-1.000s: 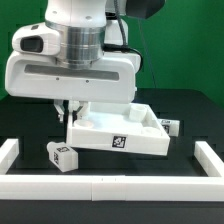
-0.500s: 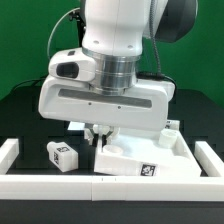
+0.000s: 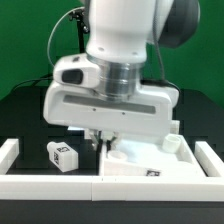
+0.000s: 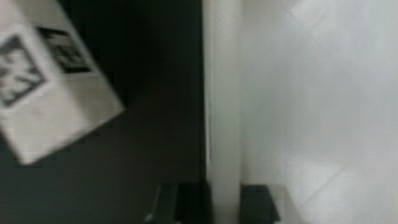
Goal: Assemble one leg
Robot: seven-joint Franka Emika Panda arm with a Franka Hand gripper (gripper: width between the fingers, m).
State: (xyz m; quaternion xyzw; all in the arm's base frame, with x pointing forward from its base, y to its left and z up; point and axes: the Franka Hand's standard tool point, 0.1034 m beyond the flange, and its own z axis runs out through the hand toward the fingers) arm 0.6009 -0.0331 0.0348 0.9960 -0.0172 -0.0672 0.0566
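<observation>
One leg (image 3: 63, 156), a short white square post with tag marks, lies on the black table at the exterior view's left. It also shows in the wrist view (image 4: 48, 80), beside the gripper and apart from it. My gripper (image 3: 99, 143) is shut on the raised rim of the wide flat white panel (image 3: 150, 165). The panel lies low at the front right. In the wrist view the gripper (image 4: 224, 197) has a dark finger on each side of the panel's rim (image 4: 221, 90). The arm hides part of the panel's back edge.
White border rails run along the front (image 3: 50, 186), the left (image 3: 8, 152) and the right (image 3: 212, 155) of the table. The panel's front edge is close to the front rail. A small white piece (image 3: 173, 143) shows at the panel's far right corner.
The gripper and the panel in it have moved toward the front rail and to the exterior view's right. The leg at the left has not moved.
</observation>
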